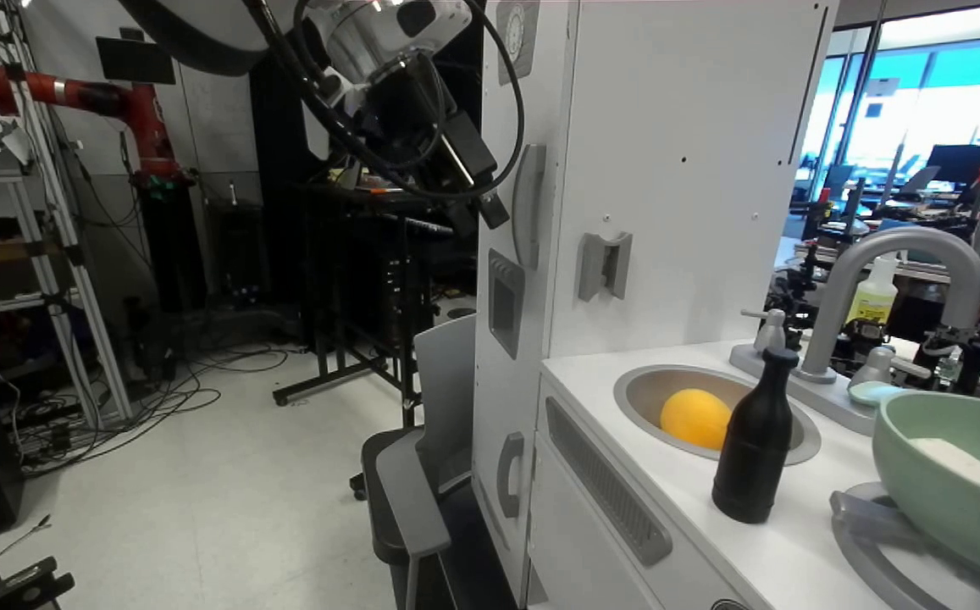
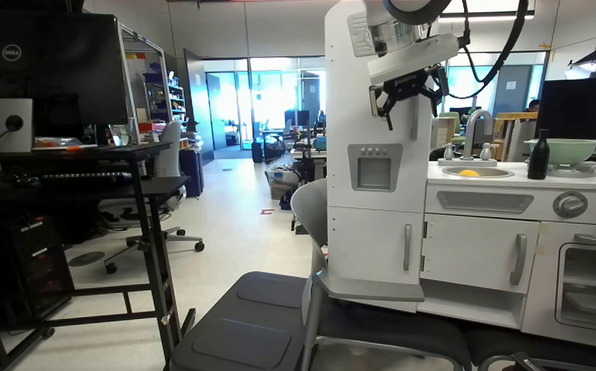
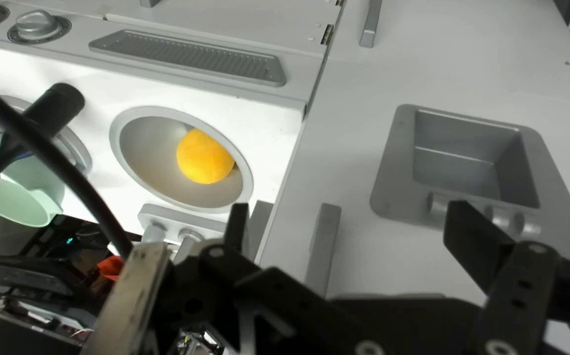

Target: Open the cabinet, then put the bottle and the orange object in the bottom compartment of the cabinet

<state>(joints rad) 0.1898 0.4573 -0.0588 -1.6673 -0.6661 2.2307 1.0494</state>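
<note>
The tall white cabinet (image 1: 498, 390) has its upper and lower doors shut, also in an exterior view (image 2: 370, 242) and the wrist view (image 3: 437, 59). Its upper grey handle (image 3: 323, 246) lies between my spread fingers in the wrist view. My gripper (image 3: 348, 214) is open and empty, in front of the upper door in both exterior views (image 1: 479, 219) (image 2: 412, 117); the gap to the handle is hard to judge. The black bottle (image 1: 756, 440) stands upright on the counter (image 2: 539, 157) (image 3: 55, 108). The orange ball-like object (image 1: 694, 418) lies in the sink (image 2: 468, 173) (image 3: 204, 157).
The sink (image 1: 638, 415) is set in the white counter, with a grey faucet (image 1: 905, 241) behind it. A green bowl (image 1: 955, 474) stands beside the bottle. A low cabinet door (image 2: 480, 252) under the counter is shut. A grey chair (image 2: 370, 288) stands before the cabinet.
</note>
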